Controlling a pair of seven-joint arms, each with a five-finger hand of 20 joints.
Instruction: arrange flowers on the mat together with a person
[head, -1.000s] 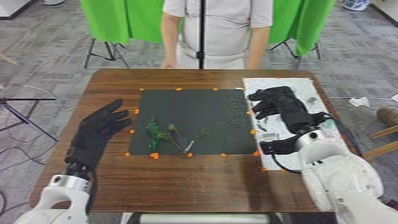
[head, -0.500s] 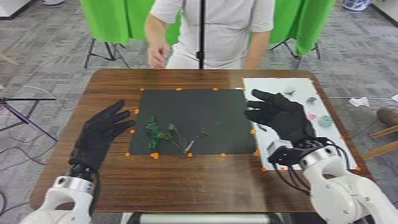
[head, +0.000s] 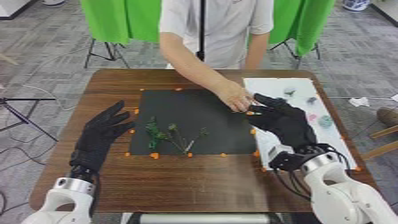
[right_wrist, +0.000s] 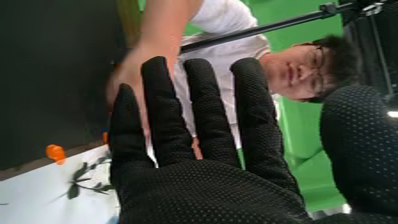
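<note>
In the head view, my right hand (head: 282, 123) is over the white sheet's left edge, beside the black mat (head: 200, 107). A person's hand (head: 233, 96) touches or nearly touches its fingertips; I cannot tell whether anything is between them. In the right wrist view, my right hand (right_wrist: 213, 185) has straight, slightly spread fingers, with the person's arm (right_wrist: 158, 37) behind them. My left hand (head: 99, 131) hovers relaxed at the mat's left side. Green sprigs (head: 156, 132) and thin stems (head: 184, 143) lie on the mat's lower left.
A white sheet (head: 333, 142) on the table's right holds small flower pieces, including a pale green one (head: 325, 121). A leafy dark sprig (right_wrist: 80, 181) shows on it in the right wrist view. Orange markers (head: 155, 156) line the mat. A black pole stands beyond the table.
My right hand has stayed near the mat's right edge. The person's arm has reached across the mat to my right fingertips. My left hand has barely moved.
</note>
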